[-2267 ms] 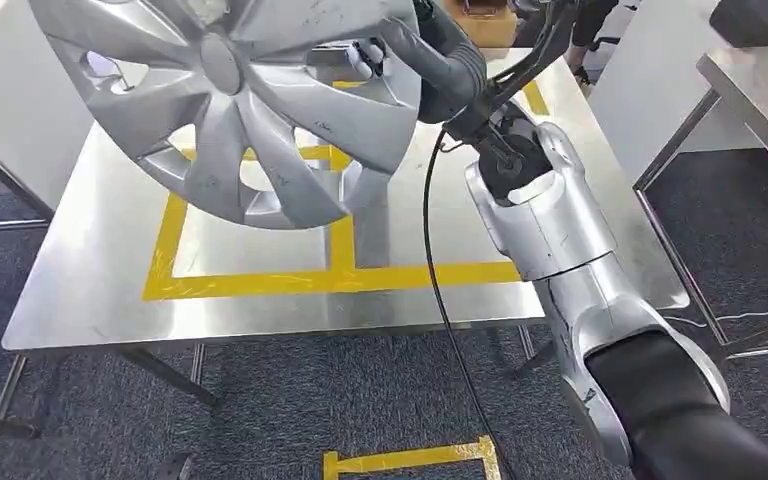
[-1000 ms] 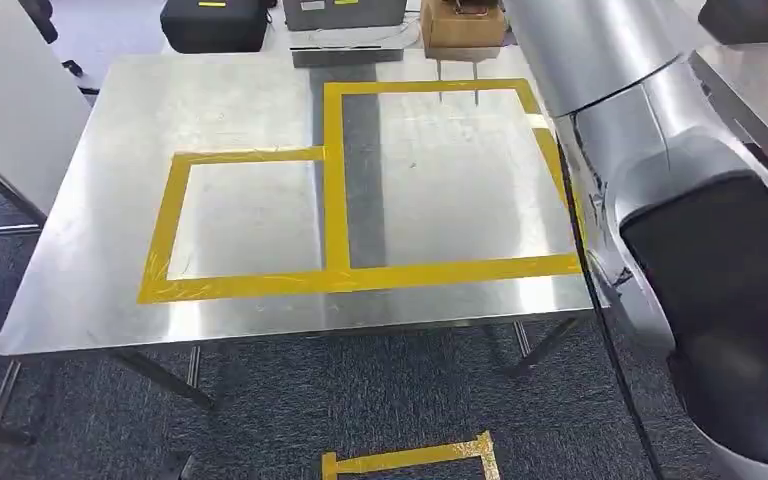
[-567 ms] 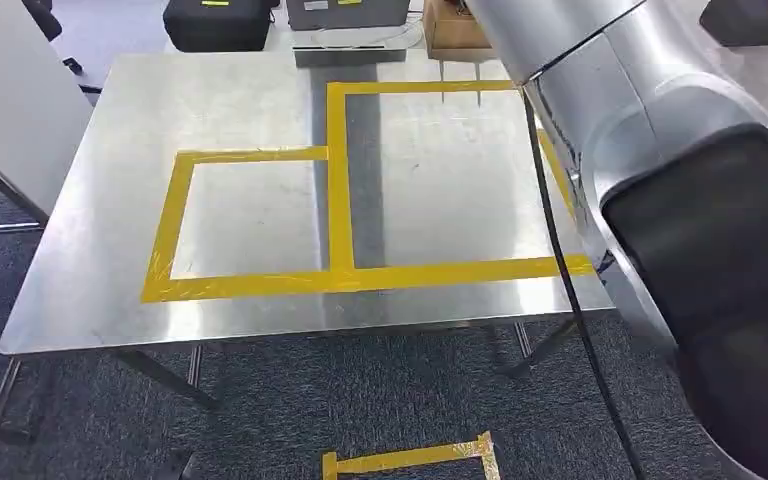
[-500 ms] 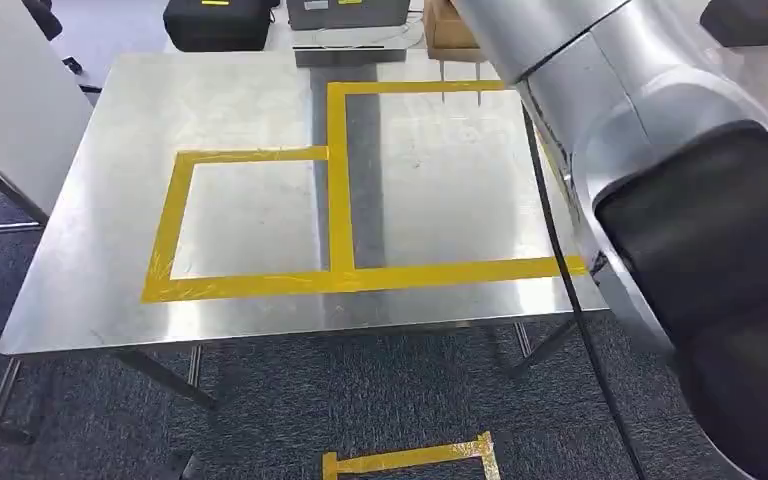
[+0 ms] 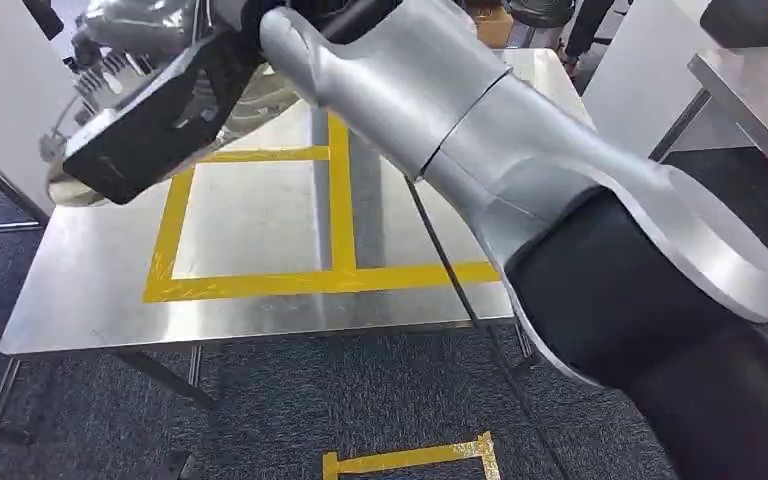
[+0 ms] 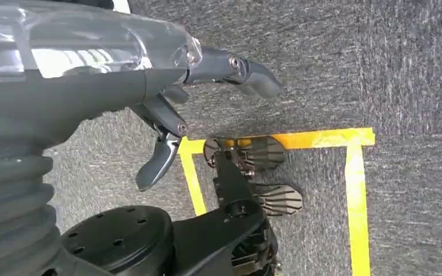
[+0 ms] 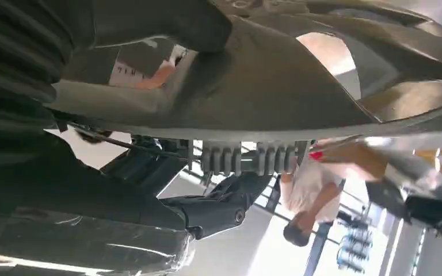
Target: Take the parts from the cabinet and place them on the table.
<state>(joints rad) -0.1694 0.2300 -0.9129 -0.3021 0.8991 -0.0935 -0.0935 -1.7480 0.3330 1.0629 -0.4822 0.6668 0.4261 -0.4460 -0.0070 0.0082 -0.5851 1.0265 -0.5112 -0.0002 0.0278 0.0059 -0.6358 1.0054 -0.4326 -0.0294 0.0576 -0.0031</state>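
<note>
While the right arm's smooth silver shell (image 5: 480, 130) swept across the brushed steel tabletop (image 5: 90, 300) with its yellow tape squares (image 5: 260, 282), the right hand (image 7: 80, 46) gripped the silver spoked plastic wheel cover (image 7: 276, 98) by its rim, thumb pressed on one broad spoke. The cover hung above the tabletop's far left part. The left hand (image 6: 167, 109) hung over grey carpet (image 6: 380, 69), dark fingers loosely apart, holding nothing.

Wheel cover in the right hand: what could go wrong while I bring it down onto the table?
1. The right hand grips the wheel cover near its rim, so the wide disc may swing or slip.
2. The right arm hides much of the table in the head view, so judging the landing spot is hard.
3. The cover hangs tilted and may strike the table edge-first.
</note>
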